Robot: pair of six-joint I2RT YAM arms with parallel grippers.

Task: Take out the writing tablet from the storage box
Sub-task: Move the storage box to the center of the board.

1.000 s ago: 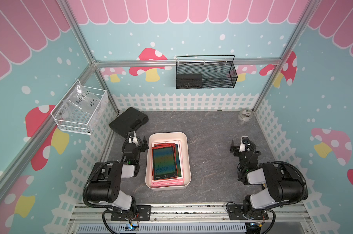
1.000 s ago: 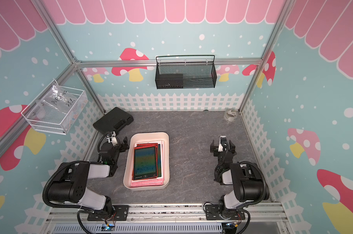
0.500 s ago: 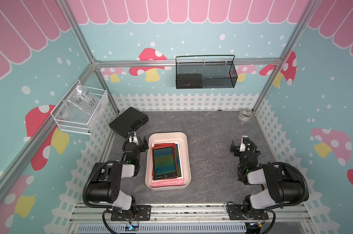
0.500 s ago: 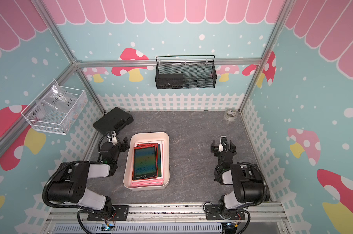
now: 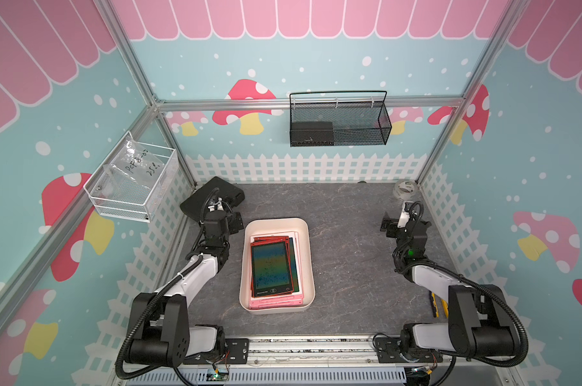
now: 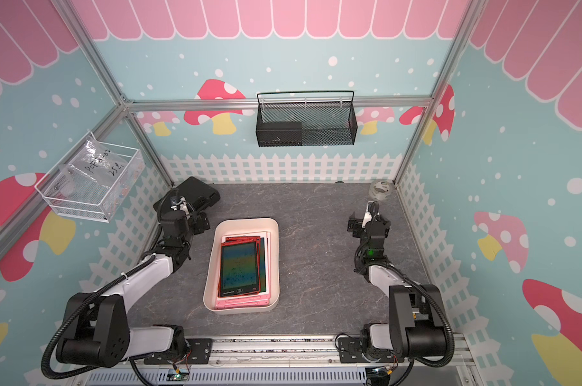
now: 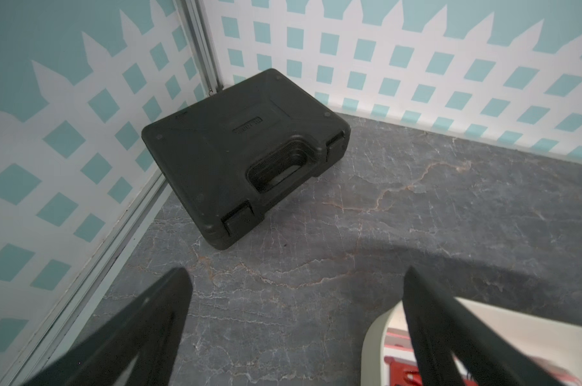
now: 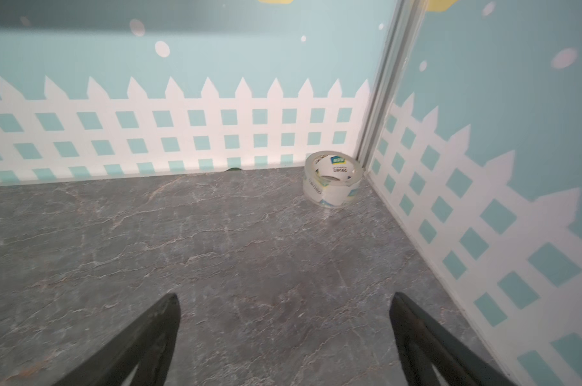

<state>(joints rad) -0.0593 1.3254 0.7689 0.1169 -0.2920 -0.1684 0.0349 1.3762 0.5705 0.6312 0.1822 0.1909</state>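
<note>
In both top views both grippers have risen against the frames of a second ago. The left gripper (image 5: pixel 233 222) and right gripper (image 5: pixel 390 226) are raised on either side of the storage box (image 5: pixel 309 235), and the red-framed writing tablet (image 5: pixel 272 265) lies topmost on the stack inside it. Left wrist view: fingers (image 7: pixel 149 317) spread wide and empty, the box corner just beside one, a black case (image 7: pixel 242 150) beyond. Right wrist view: fingers (image 8: pixel 142 334) equally wide and empty, with a tape roll (image 8: pixel 331 183) in the corner. Judgement: removal not yet begun.
</note>
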